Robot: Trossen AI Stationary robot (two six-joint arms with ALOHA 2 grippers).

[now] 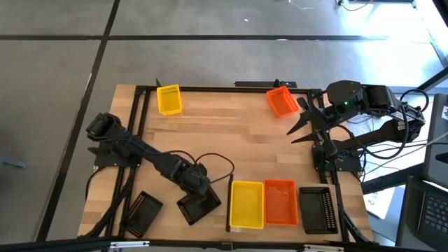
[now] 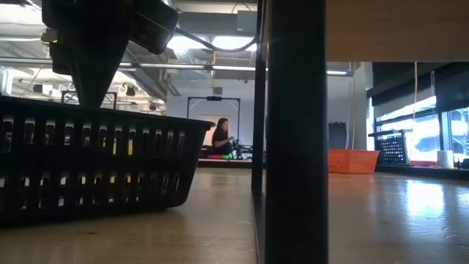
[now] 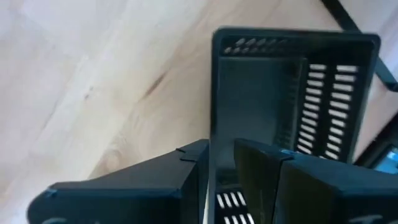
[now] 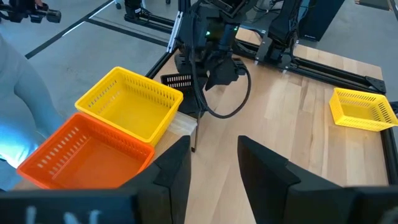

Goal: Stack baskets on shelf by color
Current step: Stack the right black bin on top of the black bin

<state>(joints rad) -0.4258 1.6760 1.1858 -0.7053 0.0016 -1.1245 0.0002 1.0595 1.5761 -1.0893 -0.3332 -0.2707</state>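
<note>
Baskets (image 1: 246, 204) on wooden tabletop (image 1: 231, 147); concrete floor (image 1: 210, 42) beyond

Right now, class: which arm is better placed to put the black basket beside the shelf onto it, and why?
Left. The left gripper already straddles the black basket's wall, just beside the shelf. The right gripper hangs open and empty near the far orange basket.

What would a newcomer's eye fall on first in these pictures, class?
Probably the bright row on the shelf at the table's near edge: a yellow basket, an orange basket and a black basket side by side. Next, the left gripper part open around the wall of another black basket just left of the shelf.
</note>
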